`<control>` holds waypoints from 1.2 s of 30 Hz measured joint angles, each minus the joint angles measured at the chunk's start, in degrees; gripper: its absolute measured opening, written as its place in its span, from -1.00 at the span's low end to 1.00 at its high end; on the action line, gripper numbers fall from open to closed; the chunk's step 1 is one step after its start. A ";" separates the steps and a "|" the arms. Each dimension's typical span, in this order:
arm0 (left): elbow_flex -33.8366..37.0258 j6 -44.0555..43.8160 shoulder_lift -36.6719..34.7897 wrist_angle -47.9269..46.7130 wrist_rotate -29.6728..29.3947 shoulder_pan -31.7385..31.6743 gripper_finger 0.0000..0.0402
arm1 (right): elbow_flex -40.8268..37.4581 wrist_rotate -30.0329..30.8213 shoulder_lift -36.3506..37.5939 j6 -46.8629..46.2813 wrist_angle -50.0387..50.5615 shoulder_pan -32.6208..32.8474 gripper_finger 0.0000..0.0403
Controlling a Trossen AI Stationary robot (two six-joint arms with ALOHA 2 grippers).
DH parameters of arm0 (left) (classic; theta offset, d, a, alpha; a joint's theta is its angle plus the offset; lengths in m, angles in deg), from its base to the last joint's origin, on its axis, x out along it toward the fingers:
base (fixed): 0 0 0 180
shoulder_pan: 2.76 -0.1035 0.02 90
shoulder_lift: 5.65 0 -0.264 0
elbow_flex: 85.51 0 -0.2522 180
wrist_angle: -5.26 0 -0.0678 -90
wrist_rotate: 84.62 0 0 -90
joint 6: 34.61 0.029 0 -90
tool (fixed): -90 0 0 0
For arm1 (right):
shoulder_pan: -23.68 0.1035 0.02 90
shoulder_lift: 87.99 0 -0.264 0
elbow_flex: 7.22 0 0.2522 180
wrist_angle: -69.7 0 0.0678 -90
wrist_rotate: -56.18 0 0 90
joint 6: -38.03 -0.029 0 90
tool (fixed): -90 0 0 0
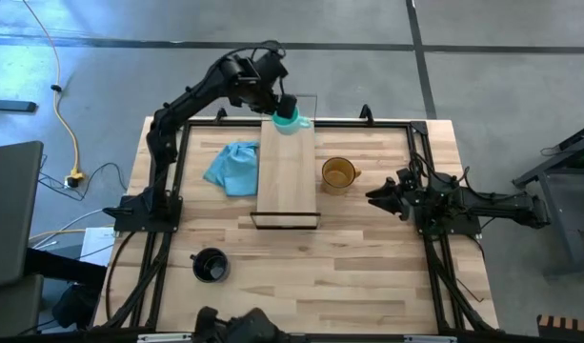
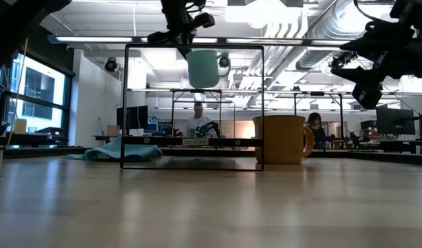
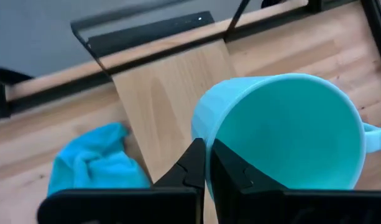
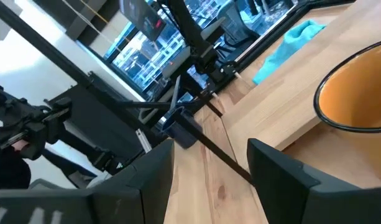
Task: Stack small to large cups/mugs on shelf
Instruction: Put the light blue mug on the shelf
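My left gripper (image 1: 285,107) is shut on the small teal mug (image 1: 291,121) above the far end of the light-wood shelf (image 1: 288,176); the mug also shows in the low view (image 2: 202,67) and the left wrist view (image 3: 283,134). The amber-orange mug (image 1: 337,174) stands upright on the table right of the shelf. The black mug (image 1: 210,265) stands at the near left. My right gripper (image 1: 377,196) is open and empty just right of the amber mug, above the table. My left gripper pinches the teal mug's rim wall (image 3: 206,155), one finger inside the mug and one outside. The fingers come from above, pointing down. The mug hangs upright below them, lifted clear above the shelf, its handle (image 3: 376,137) away from the fingers.
A light blue cloth (image 1: 232,167) lies on the table left of the shelf. The shelf's thin black wire frame (image 2: 193,165) stands at its ends. Black rails run along the table's left, right and far sides. People sit in the room beyond the table.
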 joint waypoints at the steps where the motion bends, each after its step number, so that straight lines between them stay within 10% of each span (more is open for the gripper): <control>1: 0.00 0.40 0.00 0.28 0.63 -0.58 -1.00 | 0.00 0.32 0.00 0.77 0.00 0.00 -0.03; 36: 20.76 -17.40 0.04 19.11 0.04 -1.43 -1.00 | 0.00 2.40 0.00 4.37 0.47 0.00 -0.03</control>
